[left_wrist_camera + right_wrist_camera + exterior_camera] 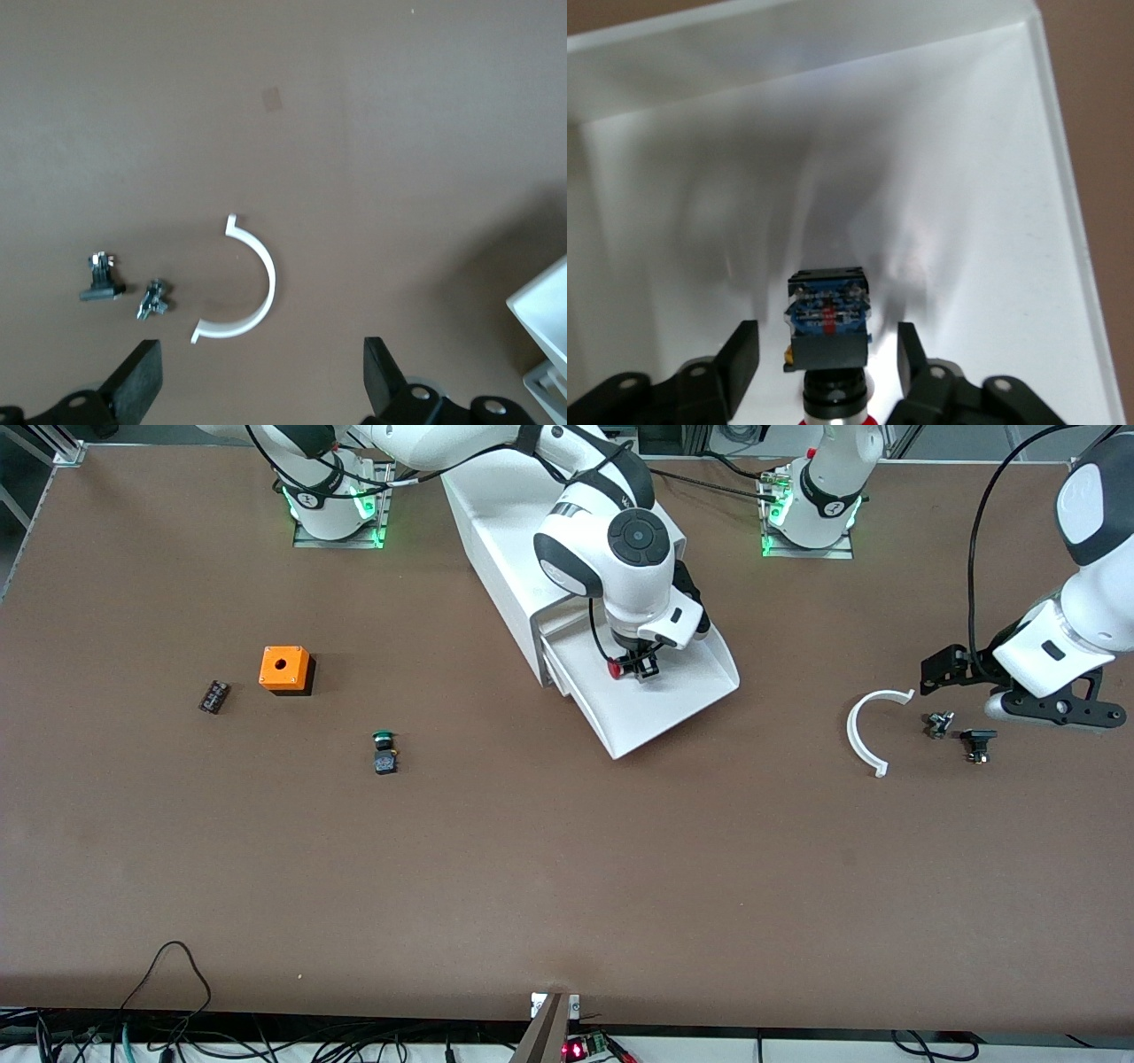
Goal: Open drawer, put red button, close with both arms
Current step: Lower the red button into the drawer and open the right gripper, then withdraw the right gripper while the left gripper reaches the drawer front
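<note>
My right gripper (828,354) hides most of the red button (829,323); its fingers stand apart, clear of the button lying in the pulled-out drawer (682,691). Left gripper (261,376) is moving, spread over the white arc (244,283), room all round.

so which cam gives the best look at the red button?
Right wrist view: the red button fills the foreground between the open fingers of the right tool, lying in the drawer. Front view shows only its red cap under that tool. Left wrist view doesn't show it.
</note>
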{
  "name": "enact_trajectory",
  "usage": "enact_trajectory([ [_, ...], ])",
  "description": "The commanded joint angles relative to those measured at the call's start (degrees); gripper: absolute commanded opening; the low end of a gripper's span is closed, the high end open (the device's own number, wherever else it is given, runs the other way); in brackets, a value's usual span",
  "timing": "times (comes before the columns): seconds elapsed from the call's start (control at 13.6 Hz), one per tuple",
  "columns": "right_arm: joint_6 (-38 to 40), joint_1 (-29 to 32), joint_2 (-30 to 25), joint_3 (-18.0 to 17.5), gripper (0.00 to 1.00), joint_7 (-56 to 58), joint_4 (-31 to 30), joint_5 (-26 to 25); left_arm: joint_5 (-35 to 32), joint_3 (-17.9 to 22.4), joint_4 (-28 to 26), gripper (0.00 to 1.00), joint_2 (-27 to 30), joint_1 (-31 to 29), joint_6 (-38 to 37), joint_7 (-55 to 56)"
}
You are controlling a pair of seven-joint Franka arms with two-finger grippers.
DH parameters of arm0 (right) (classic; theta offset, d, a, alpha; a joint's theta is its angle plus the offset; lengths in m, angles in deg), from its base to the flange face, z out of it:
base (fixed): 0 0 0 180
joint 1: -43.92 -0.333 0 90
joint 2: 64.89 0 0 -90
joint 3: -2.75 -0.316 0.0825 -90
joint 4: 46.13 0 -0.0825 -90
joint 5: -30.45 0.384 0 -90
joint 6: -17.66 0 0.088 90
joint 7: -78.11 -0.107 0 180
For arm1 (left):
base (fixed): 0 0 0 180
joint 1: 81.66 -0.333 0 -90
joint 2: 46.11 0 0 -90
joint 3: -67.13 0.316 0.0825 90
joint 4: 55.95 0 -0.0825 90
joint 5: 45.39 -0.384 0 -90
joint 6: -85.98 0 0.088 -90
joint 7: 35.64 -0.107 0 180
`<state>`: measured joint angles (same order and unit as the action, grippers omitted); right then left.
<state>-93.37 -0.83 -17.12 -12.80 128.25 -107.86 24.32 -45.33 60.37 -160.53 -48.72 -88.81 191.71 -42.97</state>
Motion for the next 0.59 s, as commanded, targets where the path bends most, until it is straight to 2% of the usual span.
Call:
enact_trajectory([
  [0.0, 0.9, 0.11, -2.58, 0.43, 1.0, -3.72, 2.57, 0.25, 2.21, 0.25, -1.86, 1.0, -1.87, 1.08, 5.43, 0.47],
  [0.22, 2.39, 2.38, -9.35, 2.01, 1.0, -14.07, 2.23, -0.1, 3.45, -0.01, -2.03, 1.0, -7.83, 2.84, 12.8, 3.97],
  [0.37, 4.49, 4.75, -13.3, 4.8, 1.0, -19.36, 1.27, -0.54, 6.96, -0.1, -2.82, 1.0, -12.23, 5.64, 18.95, 8.18],
  [0.44, 4.59, 6.51, -15.67, 6.74, 1.0, -21.38, -0.83, -0.11, 7.23, -0.1, -3.61, 1.0, -14.6, 7.49, 22.73, 10.82],
  [0.52, 4.16, 9.13, -18.48, 7.1, 1.0, -24.62, -4.5, 0.07, 7.76, -0.1, -3.62, 1.0, -17.75, 9.51, 25.98, 14.24],
])
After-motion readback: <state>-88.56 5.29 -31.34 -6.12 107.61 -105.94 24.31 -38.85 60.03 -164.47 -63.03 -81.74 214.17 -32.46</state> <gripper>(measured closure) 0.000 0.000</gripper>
